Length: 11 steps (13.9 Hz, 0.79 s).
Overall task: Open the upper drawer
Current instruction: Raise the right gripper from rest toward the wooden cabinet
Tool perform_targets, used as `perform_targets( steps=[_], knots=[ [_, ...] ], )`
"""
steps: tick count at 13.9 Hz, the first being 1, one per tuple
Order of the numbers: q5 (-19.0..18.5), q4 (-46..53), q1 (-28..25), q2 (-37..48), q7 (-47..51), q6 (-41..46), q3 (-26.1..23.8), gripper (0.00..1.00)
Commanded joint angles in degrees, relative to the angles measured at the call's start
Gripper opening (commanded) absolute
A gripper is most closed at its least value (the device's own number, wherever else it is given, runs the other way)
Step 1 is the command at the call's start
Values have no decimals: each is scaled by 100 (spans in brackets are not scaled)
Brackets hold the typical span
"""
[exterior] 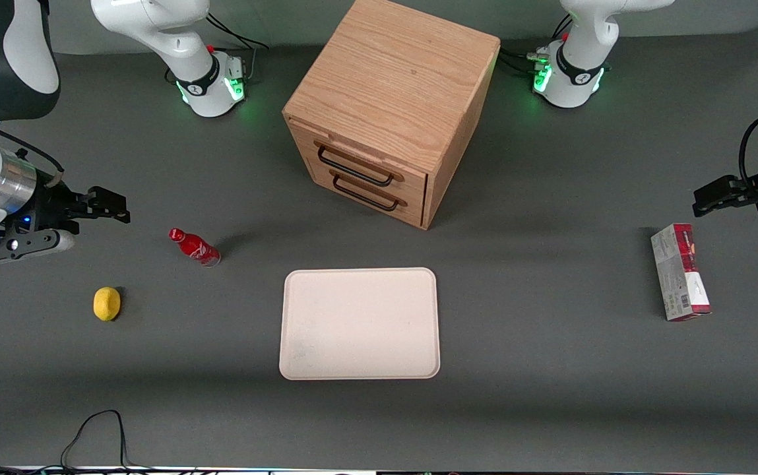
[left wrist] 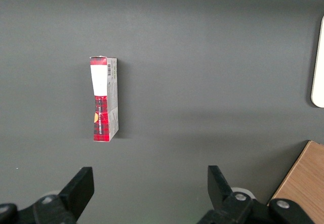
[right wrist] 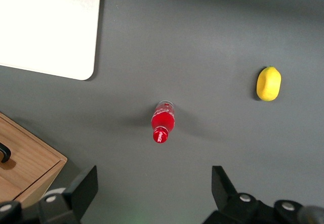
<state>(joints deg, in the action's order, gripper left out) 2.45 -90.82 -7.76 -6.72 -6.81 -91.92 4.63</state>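
The oak cabinet stands at the back middle of the table, its two fronts turned toward the working arm's end and the camera. The upper drawer is shut, with its thin black bar handle above the lower drawer's matching handle. A corner of the cabinet shows in the right wrist view. My right gripper hovers open and empty at the working arm's end of the table, well apart from the cabinet. Its fingers stand wide above bare table.
A red bottle stands beside the gripper, toward the cabinet; it also shows in the right wrist view. A yellow lemon lies nearer the camera. A cream tray lies in front of the cabinet. A red-and-white carton lies toward the parked arm's end.
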Motion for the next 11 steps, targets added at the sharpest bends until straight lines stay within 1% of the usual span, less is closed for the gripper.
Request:
perform_targets(
  steps=[1, 7, 10, 11],
  knots=[
    [27, -94, -6, 127, -57, 51, -14, 100],
    [45, -85, -32, 83, 39, 60, -58, 100],
    [53, -32, -50, 39, 145, 51, -181, 100],
    [53, 20, -50, -5, 145, 51, -294, 100]
  ],
)
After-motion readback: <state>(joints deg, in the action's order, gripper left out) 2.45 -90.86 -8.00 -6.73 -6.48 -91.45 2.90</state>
